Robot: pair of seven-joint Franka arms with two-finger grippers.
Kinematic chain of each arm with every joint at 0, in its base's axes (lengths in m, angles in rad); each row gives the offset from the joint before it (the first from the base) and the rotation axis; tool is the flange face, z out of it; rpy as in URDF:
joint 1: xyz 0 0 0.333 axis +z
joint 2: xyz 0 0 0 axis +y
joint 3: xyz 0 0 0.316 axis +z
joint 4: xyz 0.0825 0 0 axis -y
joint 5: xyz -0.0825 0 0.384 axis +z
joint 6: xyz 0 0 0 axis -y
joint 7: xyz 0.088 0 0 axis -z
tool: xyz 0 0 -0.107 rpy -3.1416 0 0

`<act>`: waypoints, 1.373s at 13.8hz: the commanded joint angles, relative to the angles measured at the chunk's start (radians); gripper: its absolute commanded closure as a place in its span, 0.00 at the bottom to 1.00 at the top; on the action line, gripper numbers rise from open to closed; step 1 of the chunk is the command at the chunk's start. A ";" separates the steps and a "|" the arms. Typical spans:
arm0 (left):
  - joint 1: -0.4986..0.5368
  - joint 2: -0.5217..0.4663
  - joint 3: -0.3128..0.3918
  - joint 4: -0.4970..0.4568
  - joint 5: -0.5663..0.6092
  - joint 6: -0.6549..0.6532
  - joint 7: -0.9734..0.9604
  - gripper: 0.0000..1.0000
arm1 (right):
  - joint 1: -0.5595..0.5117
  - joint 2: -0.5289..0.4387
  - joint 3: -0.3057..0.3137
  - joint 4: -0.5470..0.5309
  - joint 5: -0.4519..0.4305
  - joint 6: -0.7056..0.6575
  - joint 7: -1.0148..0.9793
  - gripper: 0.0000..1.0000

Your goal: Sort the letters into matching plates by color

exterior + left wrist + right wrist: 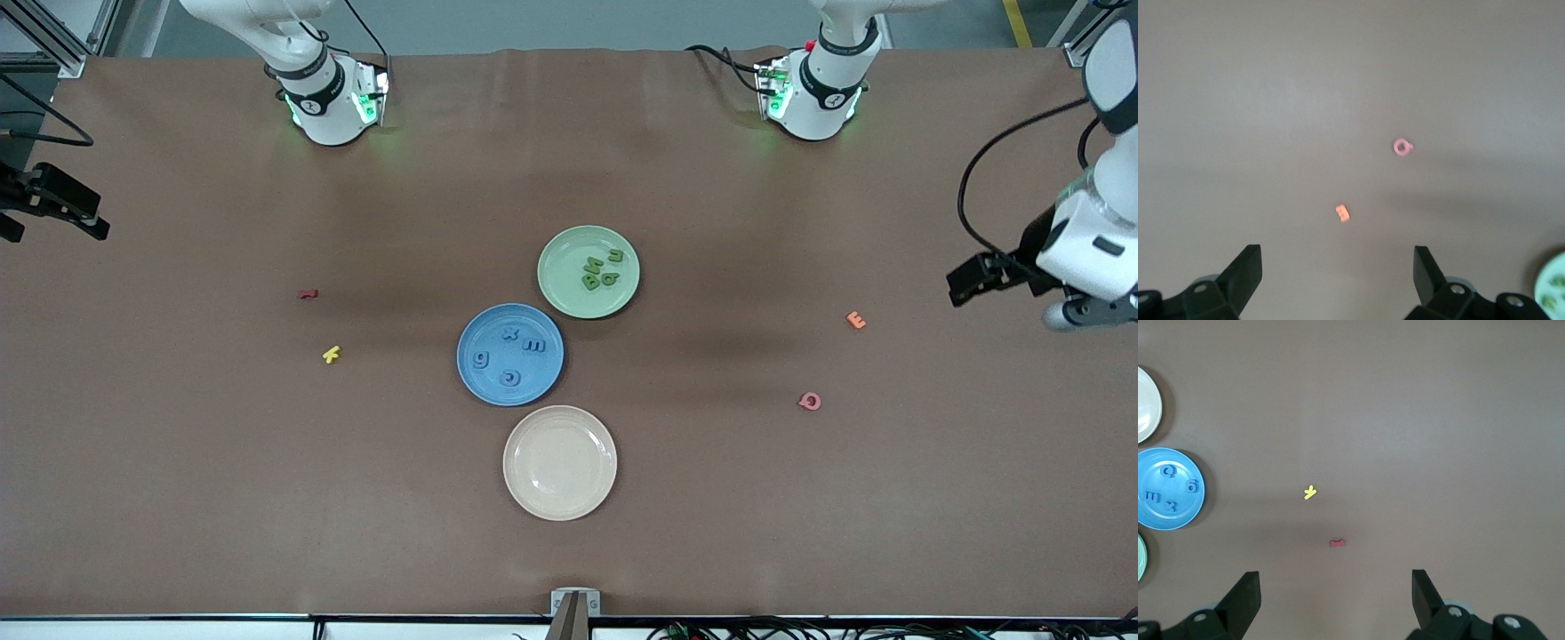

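Note:
The pale green plate [569, 253] holds several green letters [592, 269]. The blue plate [544, 373] lies beside it, nearer the front camera, and holds several blue letters [534, 346]; both also show in the right wrist view, the plate [1171, 520] and its letters [1169, 471]. A sliver of the green plate [1553, 290] shows in the left wrist view. My left gripper [965, 283] is open and empty, up over the left arm's end of the table, also seen in its wrist view [1338, 257]. My right gripper [62, 206] is open and empty over the right arm's end, also seen in its wrist view [1335, 581].
A cream plate [559, 461] lies nearer the front camera than the blue plate. An orange E [855, 320] and a pink Q [809, 401] lie toward the left arm's end. A yellow k [331, 354] and a dark red letter [308, 293] lie toward the right arm's end.

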 commanded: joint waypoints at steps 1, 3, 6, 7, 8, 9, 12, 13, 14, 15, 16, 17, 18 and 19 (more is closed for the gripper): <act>-0.028 -0.089 0.035 -0.063 -0.065 -0.047 0.025 0.00 | -0.011 0.012 0.010 0.028 -0.012 -0.017 -0.002 0.00; -0.052 -0.138 0.067 -0.097 -0.067 -0.052 0.035 0.00 | 0.002 0.014 0.010 0.028 -0.012 -0.018 0.004 0.00; -0.011 -0.169 0.067 -0.108 -0.081 -0.055 0.123 0.00 | -0.006 0.012 0.010 0.028 -0.012 -0.017 0.003 0.00; -0.008 -0.178 0.067 -0.114 -0.093 -0.061 0.130 0.00 | -0.006 0.014 0.010 0.028 -0.012 -0.017 0.003 0.00; -0.003 -0.193 0.067 -0.130 -0.098 -0.065 0.132 0.00 | -0.005 0.014 0.010 0.028 -0.012 -0.014 0.003 0.00; -0.003 -0.210 0.067 -0.148 -0.098 -0.065 0.132 0.00 | -0.002 0.014 0.010 0.028 -0.012 -0.012 0.003 0.00; -0.003 -0.227 0.058 -0.168 -0.098 -0.067 0.132 0.00 | 0.003 0.014 0.010 0.029 -0.012 -0.011 0.004 0.00; -0.005 -0.226 0.056 -0.168 -0.098 -0.067 0.132 0.00 | 0.000 0.015 0.010 0.032 -0.012 -0.009 0.004 0.00; -0.005 -0.223 0.050 -0.167 -0.096 -0.067 0.124 0.00 | -0.003 0.014 0.011 0.032 -0.012 -0.009 0.004 0.00; -0.005 -0.220 0.038 -0.165 -0.090 -0.068 0.123 0.00 | -0.006 0.015 0.011 0.034 -0.012 -0.008 0.004 0.00; -0.009 -0.218 0.036 -0.160 -0.089 -0.070 0.112 0.00 | -0.006 0.015 0.010 0.038 -0.014 -0.008 0.004 0.00; -0.011 -0.217 0.036 -0.153 -0.088 -0.070 0.114 0.00 | -0.008 0.014 0.010 0.041 -0.014 -0.008 0.004 0.00; -0.017 -0.211 0.036 -0.133 -0.087 -0.073 0.112 0.00 | -0.008 0.014 0.011 0.041 -0.014 -0.008 0.004 0.00; -0.017 -0.201 0.035 -0.125 -0.087 -0.073 0.115 0.00 | -0.008 0.014 0.011 0.041 -0.012 -0.008 0.004 0.00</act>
